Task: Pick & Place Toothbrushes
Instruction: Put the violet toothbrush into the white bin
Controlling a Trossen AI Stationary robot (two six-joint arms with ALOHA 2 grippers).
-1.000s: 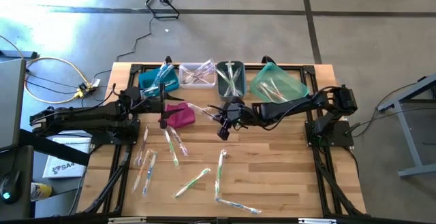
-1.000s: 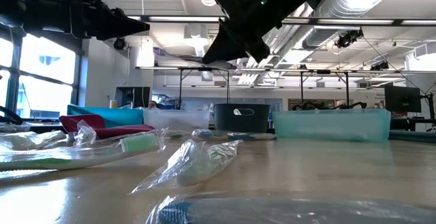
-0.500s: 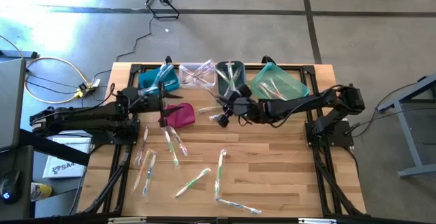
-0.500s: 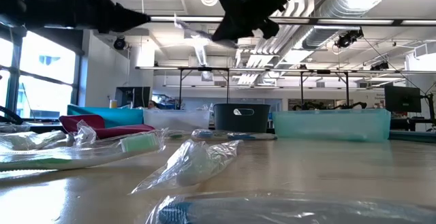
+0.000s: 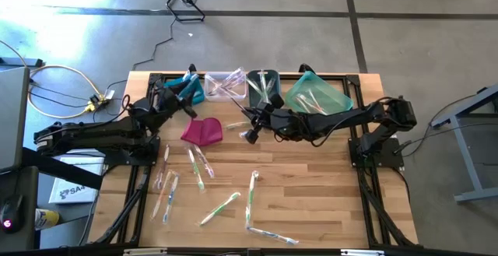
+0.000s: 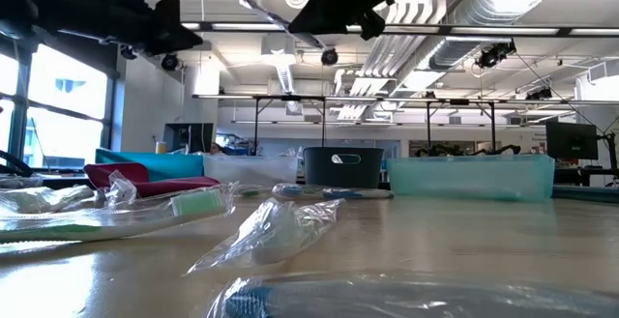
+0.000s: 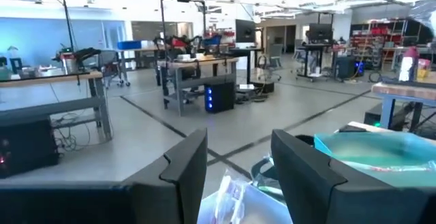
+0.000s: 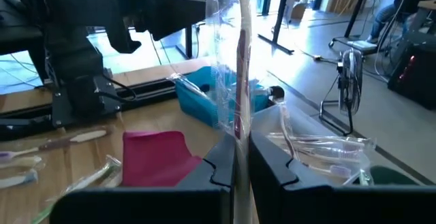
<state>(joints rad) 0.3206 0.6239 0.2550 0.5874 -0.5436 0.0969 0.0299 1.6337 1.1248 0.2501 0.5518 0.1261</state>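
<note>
Fingers [image 8: 269,163] of the right gripper [image 8: 240,159] are pinched tight on a wrapped toothbrush [image 8: 238,67], a thin stick with a pinkish handle inside a crinkled clear sleeve that stands up from the jaws. From above, that gripper [image 5: 250,128] hangs just right of the magenta pouch [image 5: 203,131], with the clear bin [image 5: 224,85] and dark bin [image 5: 263,85] beyond it.

Left gripper [image 7: 238,176] has its fingers spread with nothing between them (the wrist camera sees straight through the gap); overhead it sits [image 5: 184,94] by the blue bin [image 5: 173,92], above the pouch.

Loose toothbrushes [image 5: 198,165] in clear wrappers, with white, green and blue handles, lie scattered on the wooden table [image 5: 327,201] below and left of the pouch; some lie to the lower right of it too. A teal bin [image 5: 317,94] sits far right of the pouch.

The low view shows the wrappers' puffed plastic close up [image 6: 276,229].
</note>
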